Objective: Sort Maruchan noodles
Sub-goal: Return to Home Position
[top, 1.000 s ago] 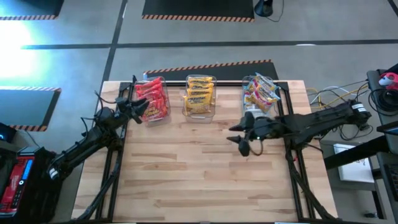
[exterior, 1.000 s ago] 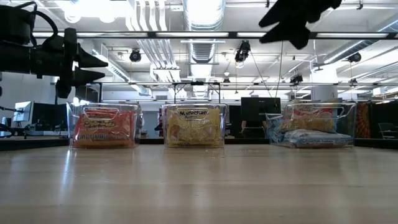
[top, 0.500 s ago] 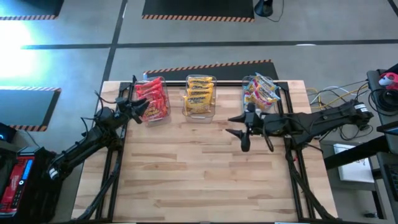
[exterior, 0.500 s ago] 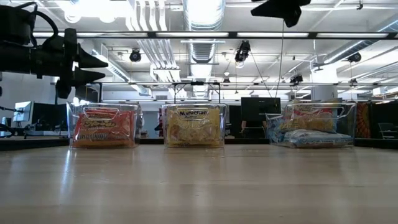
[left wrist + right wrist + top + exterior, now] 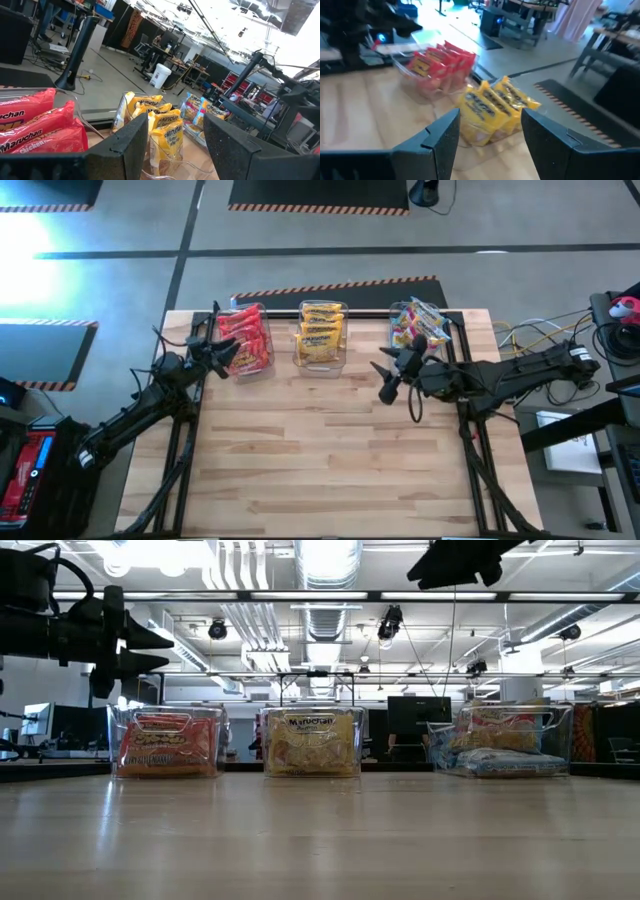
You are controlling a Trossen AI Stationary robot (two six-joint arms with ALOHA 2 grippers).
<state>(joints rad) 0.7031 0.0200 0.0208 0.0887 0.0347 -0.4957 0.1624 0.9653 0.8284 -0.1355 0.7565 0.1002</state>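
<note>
All the Maruchan noodles in view sit in three clear bins lined up along the far edge of the worktop [image 5: 330, 450]; none shows loose on the boards. The left bin [image 5: 252, 373] holds the red packets [image 5: 246, 340], standing on edge in a row that runs near to far, with their faces towards the near edge. The middle bin [image 5: 320, 366] holds the yellow packets [image 5: 321, 332], stacked the same way. The right bin [image 5: 445, 725] holds the multicoloured packets [image 5: 420, 328] more loosely, some lying flat and at least one upright. The left arm [image 5: 130, 420] reaches in from the near left, and the left jaws hang raised just beside the near-left corner of the left bin, apart and holding nothing. The right arm [image 5: 510, 375] comes in from the right, and the right jaws hover high above the worktop just on the near side of the right bin, towards the gap between it and the middle bin, also apart and empty. So the packets lie to the far side of the right jaws, and the right jaws are the closer pair to the middle and right bins. The sorting looks finished, so pulling back towards the near side should keep each arm away from the bin walls.
</note>
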